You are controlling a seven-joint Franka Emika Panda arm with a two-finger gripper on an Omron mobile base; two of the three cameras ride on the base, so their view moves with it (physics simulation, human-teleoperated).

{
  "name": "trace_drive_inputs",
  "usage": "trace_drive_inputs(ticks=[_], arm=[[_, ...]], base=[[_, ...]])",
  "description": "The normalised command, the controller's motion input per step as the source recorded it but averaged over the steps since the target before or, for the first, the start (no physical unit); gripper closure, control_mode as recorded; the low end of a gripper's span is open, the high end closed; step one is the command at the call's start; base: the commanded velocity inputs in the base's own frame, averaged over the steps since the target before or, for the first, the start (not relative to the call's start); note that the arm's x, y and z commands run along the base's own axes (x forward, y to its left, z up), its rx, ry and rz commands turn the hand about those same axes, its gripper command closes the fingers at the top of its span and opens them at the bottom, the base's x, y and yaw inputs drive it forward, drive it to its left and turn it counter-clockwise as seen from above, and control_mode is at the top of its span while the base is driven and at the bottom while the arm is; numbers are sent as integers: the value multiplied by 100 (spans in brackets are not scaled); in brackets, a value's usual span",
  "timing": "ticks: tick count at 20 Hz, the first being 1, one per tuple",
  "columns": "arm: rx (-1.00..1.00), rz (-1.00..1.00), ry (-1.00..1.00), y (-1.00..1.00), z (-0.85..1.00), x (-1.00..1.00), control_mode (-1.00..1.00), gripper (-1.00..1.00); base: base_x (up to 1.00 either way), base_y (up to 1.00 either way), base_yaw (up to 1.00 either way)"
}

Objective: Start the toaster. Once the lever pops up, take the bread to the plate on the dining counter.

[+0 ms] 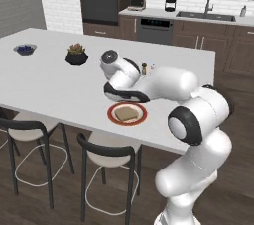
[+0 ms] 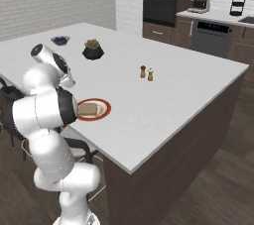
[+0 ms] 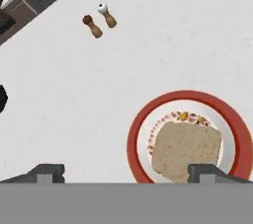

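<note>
The two-finger dark-tipped gripper (image 3: 126, 171) hangs with its jaws spread wide and nothing between them, above the near edge of the long white-topped table (image 1: 59, 90). Just under it, the flat tan-brown slice of bread (image 3: 185, 151) lies on the round red-rimmed plate (image 3: 139, 134). Farther back stand two small brown shakers (image 3: 99, 19) and a dark bowl holding a plant (image 1: 76, 55).

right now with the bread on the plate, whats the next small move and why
Probably lift the gripper straight up and away. The bread lies flat on the plate on the dining counter, and the jaws stand wide open with nothing between them, so only a clean retreat seems left.
</note>
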Motion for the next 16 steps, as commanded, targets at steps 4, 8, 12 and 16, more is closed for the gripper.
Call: trace_drive_inputs(ticks=[4, 8, 12, 16], arm=[[38, 0, -41, -63, 94, -89, -100, -100], [26, 0, -36, -73, 82, -100, -100, -100], [15, 0, -28, -73, 50, -100, -100, -100], [13, 0, -9, -78, 40, -100, -100, -100]], base=[[0, 0, 0], [0, 0, 0], [0, 0, 0], [0, 0, 0]])
